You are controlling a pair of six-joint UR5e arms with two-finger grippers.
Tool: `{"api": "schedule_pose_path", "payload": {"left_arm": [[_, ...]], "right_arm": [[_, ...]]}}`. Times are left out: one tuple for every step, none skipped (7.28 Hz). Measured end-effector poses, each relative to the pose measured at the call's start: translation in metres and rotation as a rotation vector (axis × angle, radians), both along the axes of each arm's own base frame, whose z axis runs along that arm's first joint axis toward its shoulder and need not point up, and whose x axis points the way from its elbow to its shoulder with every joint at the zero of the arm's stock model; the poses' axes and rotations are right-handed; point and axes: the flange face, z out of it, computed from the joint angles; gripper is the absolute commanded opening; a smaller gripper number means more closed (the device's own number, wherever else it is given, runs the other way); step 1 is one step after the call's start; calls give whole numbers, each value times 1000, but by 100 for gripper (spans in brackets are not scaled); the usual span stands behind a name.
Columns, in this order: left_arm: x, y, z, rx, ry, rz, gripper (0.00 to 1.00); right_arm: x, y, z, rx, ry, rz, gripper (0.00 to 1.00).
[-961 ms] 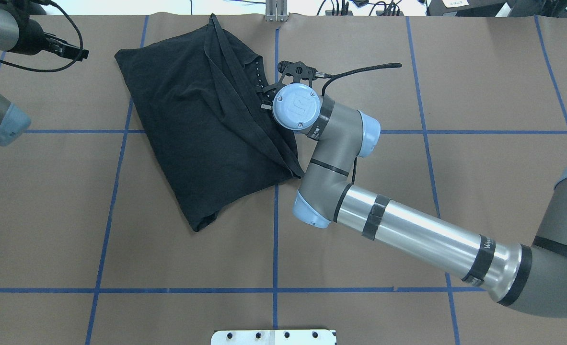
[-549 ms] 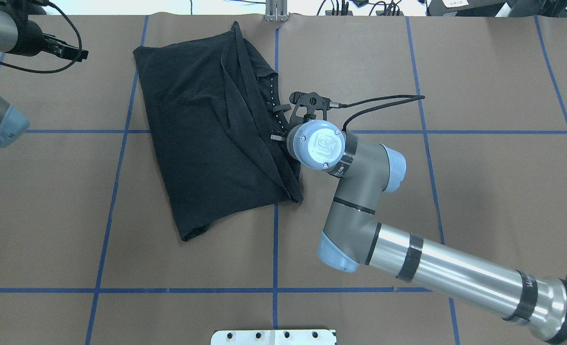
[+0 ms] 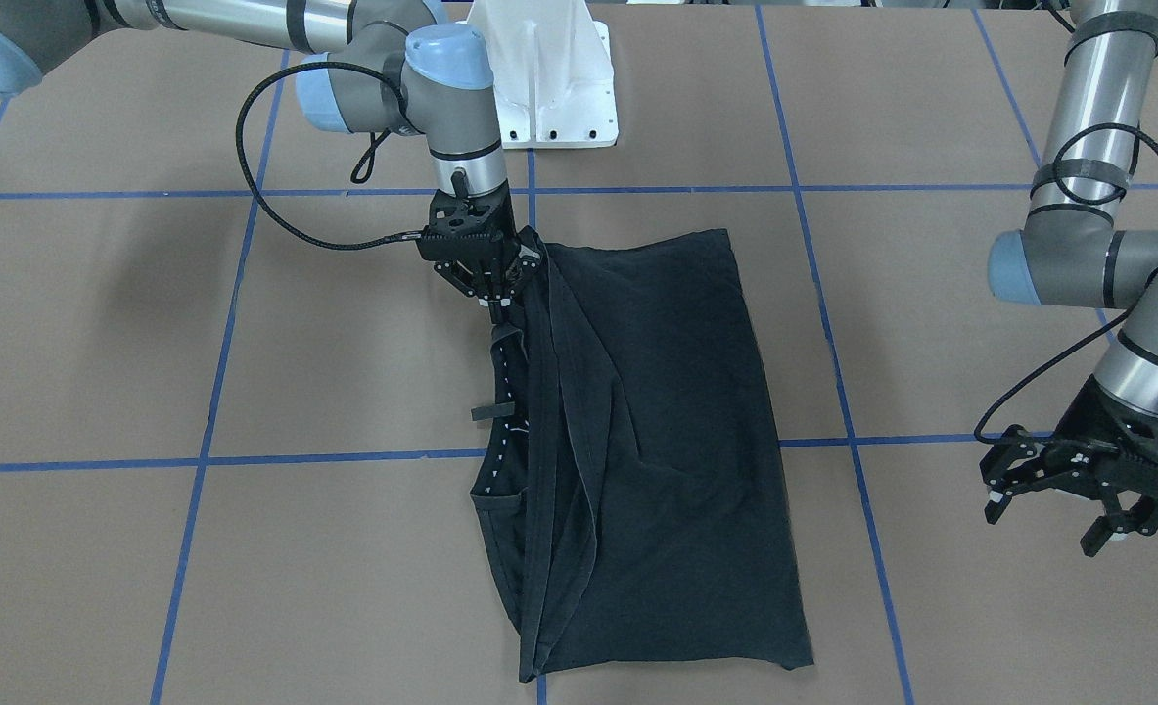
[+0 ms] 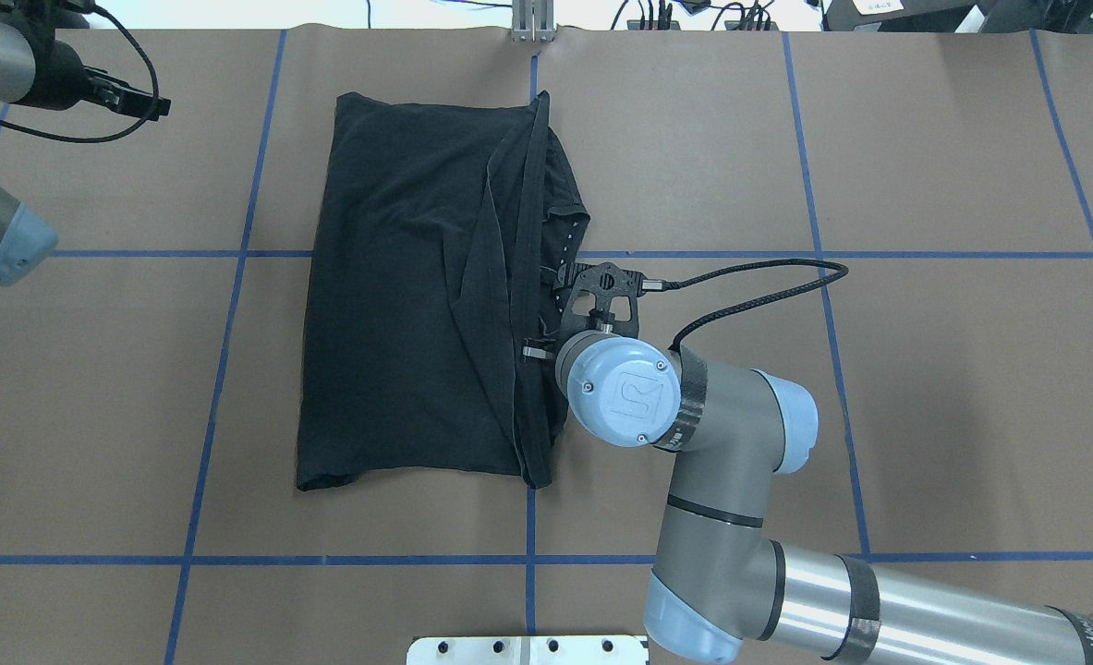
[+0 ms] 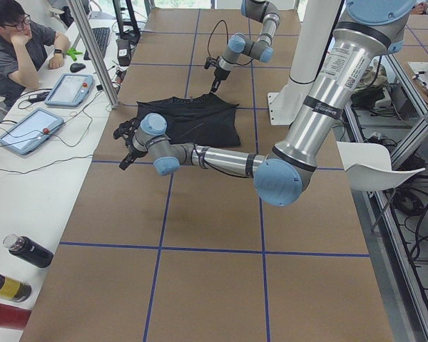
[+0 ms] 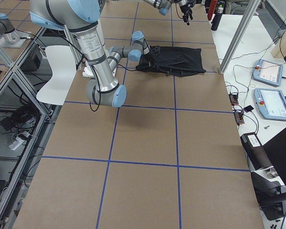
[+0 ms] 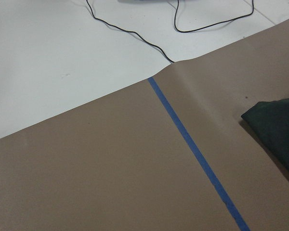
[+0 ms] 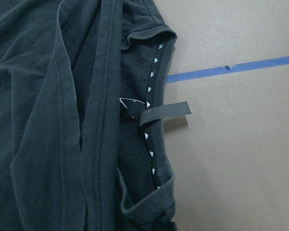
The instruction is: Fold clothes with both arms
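The black T-shirt lies folded lengthwise on the brown table, logo hidden. It also shows in the front view. Its collar with small white marks and a loop tag faces the right arm. My right gripper is shut on the shirt's edge close to the collar; in the overhead view the wrist hides its fingers. My left gripper is open and empty, hovering well off to the shirt's side, at the overhead view's top left. The left wrist view catches only a shirt corner.
The white bolted pedestal base stands at the robot's edge of the table. Blue tape lines grid the brown cover. A metal post stands at the far edge. An operator and tablets are beyond it.
My right gripper has pulled the shirt's collar edge toward the robot. The shirt has slid and turned, and now lies squarer to the tape lines. The left arm has stayed put.
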Motion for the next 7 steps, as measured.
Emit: {"api": "schedule_pose_path", "payload": {"left_arm": [[0,0,-1,-2,3,-2,100],[2,1,-1,-8,8,-4,100],[3,1,-1,-10,10,-3,100],[4,1,-1,-11,11,-3,100],[4,1,-1,-11,11,-3,100],[4,1,-1,-11,11,-3,100],[4,1,-1,-11,11,-4,100]], "right_arm": [[3,-1,7,2,12,-4,0],[8,-4,12,9,23,-12,0],[15,-5,16,21,31,-23,0],[22,-6,20,29,36,-31,0],[26,-5,23,32,40,-34,99],[28,-5,24,34,41,-34,100],[31,-8,21,37,37,-27,100]]}}
